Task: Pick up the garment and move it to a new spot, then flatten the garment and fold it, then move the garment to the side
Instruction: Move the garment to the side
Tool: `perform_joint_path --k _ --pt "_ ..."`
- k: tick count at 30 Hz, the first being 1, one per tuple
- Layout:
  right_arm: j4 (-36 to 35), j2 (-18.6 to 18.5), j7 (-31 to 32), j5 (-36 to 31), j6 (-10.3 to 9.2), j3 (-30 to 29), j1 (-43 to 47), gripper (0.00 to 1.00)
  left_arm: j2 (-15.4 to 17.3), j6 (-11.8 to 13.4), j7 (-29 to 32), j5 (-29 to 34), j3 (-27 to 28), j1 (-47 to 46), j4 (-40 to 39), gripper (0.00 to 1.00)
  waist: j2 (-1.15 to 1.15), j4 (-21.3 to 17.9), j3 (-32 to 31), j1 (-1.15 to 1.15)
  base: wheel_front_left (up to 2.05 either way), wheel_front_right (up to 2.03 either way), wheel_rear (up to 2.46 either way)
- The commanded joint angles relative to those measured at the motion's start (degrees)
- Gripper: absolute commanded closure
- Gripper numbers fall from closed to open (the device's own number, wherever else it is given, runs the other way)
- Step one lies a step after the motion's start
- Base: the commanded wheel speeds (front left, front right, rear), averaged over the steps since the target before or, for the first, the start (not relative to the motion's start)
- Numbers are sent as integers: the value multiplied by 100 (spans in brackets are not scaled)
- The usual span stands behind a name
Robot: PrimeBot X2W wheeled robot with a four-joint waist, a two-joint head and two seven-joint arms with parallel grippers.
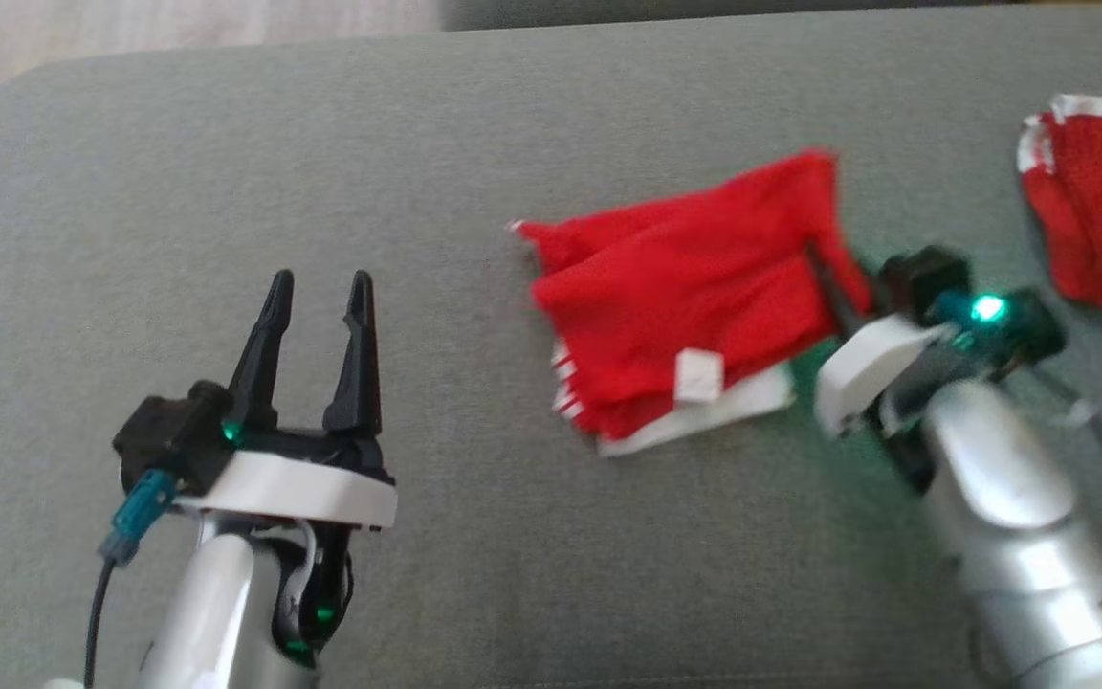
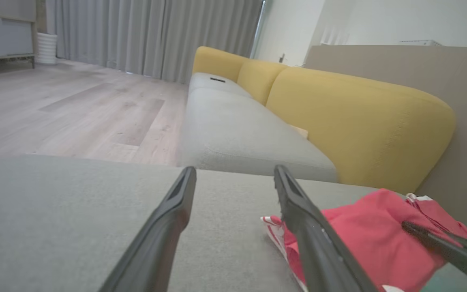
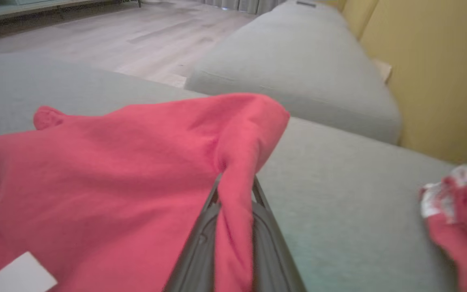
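1. Right now the red garment (image 1: 685,297) lies folded on the grey cushion (image 1: 417,144), right of the middle in the head view, with white trim showing along its lower edge and a white label (image 1: 699,375) near that edge.
2. At the garment's right side, the right gripper (image 1: 824,273) has its two fingers pressed together on a raised fold of red cloth. In the right wrist view the fabric runs down between the dark fingers (image 3: 201,243), and the pinched edge stands up off the cushion.
3. Over bare cushion well to the left of the garment, the left gripper (image 1: 319,282) has its fingers spread apart and nothing between them.
4. Near the cushion's right edge lies a second red garment (image 1: 1101,201) with white trim, apart from the first.
5. Beyond the cushion, the left wrist view shows a yellow sofa back (image 2: 339,113), a wooden floor (image 2: 75,109) and grey curtains (image 2: 136,36).
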Motion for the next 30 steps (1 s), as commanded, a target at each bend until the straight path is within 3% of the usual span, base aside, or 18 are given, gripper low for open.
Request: perform_joint_path --k 1,10,11,20,24,30 --pt "-385 -287 50 -112 39 87 -347 100 41 -32 -29 6 83 -374 -265 0 0 -208 57 0 0 0 0" --pt "-1142 -1861 731 -4 39 184 -884 100 41 -7 -29 9 -216 -729 -349 0 0 -574 440 0 0 0 0" --pt "-1142 -1861 731 -4 39 184 -884 100 41 -7 -29 9 -216 -729 -349 0 0 -574 440 0 0 0 0" --pt "-1048 -3183 1127 -178 39 -368 -1159 100 41 -87 -29 66 -209 -914 -281 0 0 -468 860 0 0 0 0" --pt "-843 -3502 1120 -291 39 -836 -1116 100 41 -119 -29 78 -140 -970 -262 0 0 -372 978 0 0 0 0" --pt "-653 -3565 1044 -499 39 -1278 -1059 100 41 -153 -29 100 -43 -1009 -259 0 0 -307 1112 0 0 0 0"
